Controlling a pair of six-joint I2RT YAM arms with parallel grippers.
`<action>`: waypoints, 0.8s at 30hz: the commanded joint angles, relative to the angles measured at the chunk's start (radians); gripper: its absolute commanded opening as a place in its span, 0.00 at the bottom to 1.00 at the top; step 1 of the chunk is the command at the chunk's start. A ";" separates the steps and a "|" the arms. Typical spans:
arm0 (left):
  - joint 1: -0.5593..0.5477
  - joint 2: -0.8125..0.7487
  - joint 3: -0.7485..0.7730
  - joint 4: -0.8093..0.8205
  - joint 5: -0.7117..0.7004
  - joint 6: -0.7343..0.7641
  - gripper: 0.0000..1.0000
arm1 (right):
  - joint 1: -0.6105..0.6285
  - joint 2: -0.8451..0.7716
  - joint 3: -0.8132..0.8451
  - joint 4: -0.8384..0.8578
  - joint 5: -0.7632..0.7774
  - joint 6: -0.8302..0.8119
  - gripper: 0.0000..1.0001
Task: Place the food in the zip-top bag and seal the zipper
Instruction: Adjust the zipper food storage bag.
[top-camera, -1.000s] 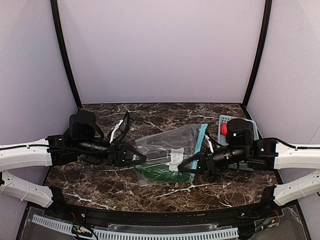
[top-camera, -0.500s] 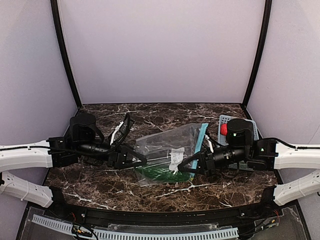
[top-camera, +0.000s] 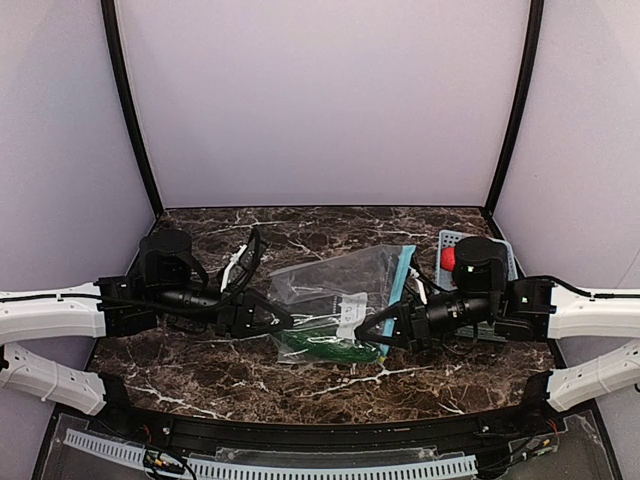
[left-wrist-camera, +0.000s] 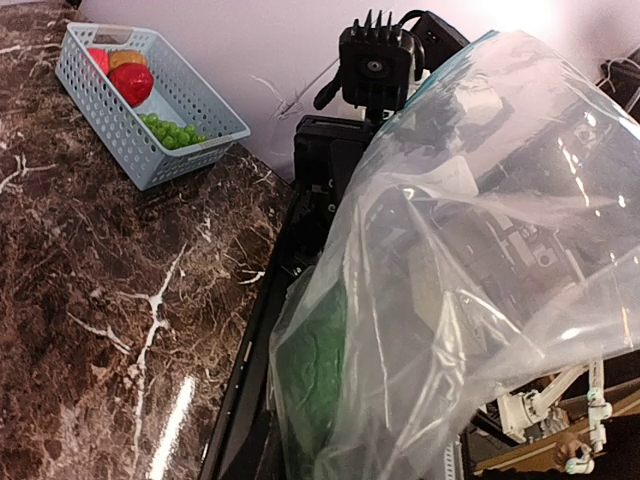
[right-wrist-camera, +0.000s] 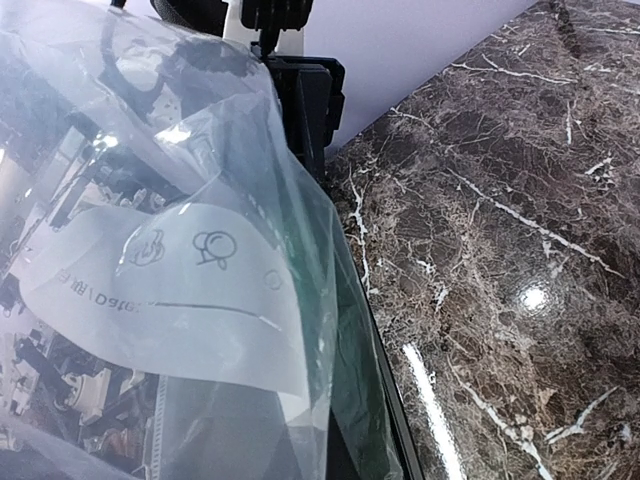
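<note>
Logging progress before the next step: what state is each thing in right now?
zip-top bag: propped up between the grippers, puffed.
zipper: open or sealed, cannot tell.
green item: inside the bag, at its low end.
basket: upright, holding red fruit, orange-brown fruit and grapes.
left gripper: at the bag's left edge; grip unclear.
right gripper: shut, seemingly pinching the bag's right edge.

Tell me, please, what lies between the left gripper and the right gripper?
The clear zip-top bag, with a green food piece inside, fills the stretch from left gripper to right gripper; the top external view shows it.
</note>
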 joint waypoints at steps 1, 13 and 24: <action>-0.005 -0.011 -0.016 0.013 0.000 0.010 0.19 | 0.001 -0.005 -0.007 0.053 0.005 0.015 0.00; -0.005 -0.031 -0.030 0.018 -0.005 0.004 0.04 | 0.001 -0.019 -0.013 0.052 0.033 0.023 0.00; -0.015 -0.027 -0.038 0.023 0.005 -0.002 0.57 | 0.002 -0.012 -0.008 0.059 0.027 0.027 0.00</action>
